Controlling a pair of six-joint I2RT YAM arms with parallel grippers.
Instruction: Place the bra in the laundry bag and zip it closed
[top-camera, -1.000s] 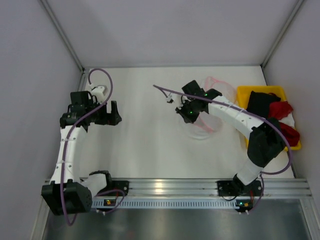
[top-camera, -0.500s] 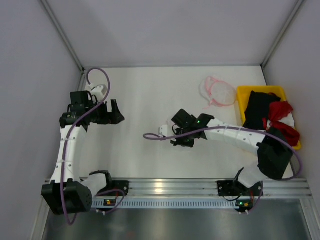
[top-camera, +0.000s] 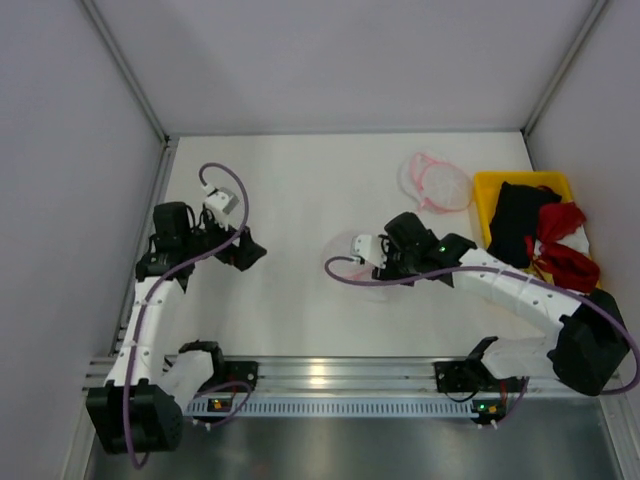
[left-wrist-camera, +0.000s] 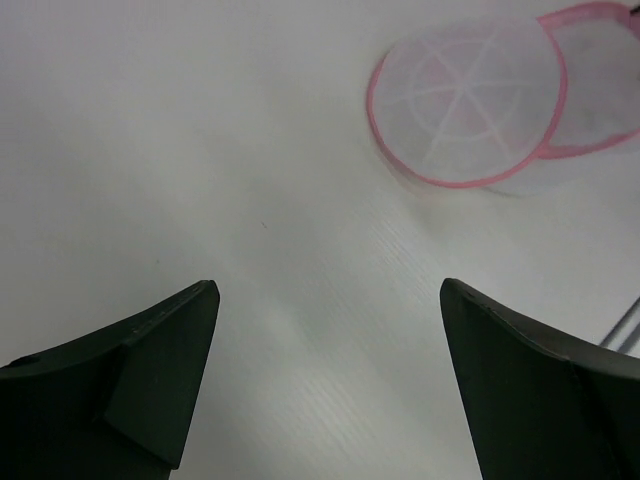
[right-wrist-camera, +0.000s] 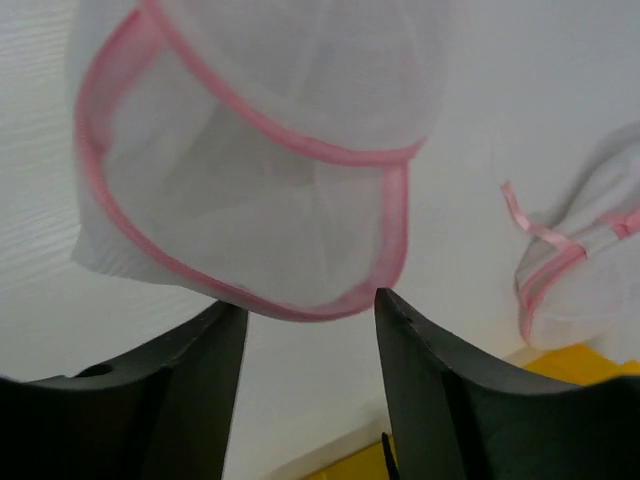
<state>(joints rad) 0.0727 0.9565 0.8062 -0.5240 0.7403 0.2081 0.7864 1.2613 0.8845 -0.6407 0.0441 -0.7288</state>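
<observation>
Jaws apart, the right claw (right-wrist-camera: 310, 310) sits at the right edge of the round, translucent white mesh laundry bag with pink zip trim (right-wrist-camera: 250, 160), which lies slack at mid-table. Its arm reaches in low from the right. At left, the left claw (left-wrist-camera: 330, 370) gapes wide, aimed at the bag. Far right, the black fabric bra (top-camera: 515, 215) lies in a yellow plastic bin (top-camera: 488, 186) beside red garments (top-camera: 565, 250).

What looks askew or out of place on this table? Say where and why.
The spare mesh bag beside the yellow bin lies crumpled, a pink strip trailing loose from it. The laundry bag in front of the right gripper sits lopsided, its flap folded open. The bra is bunched in the bin with red garments.
</observation>
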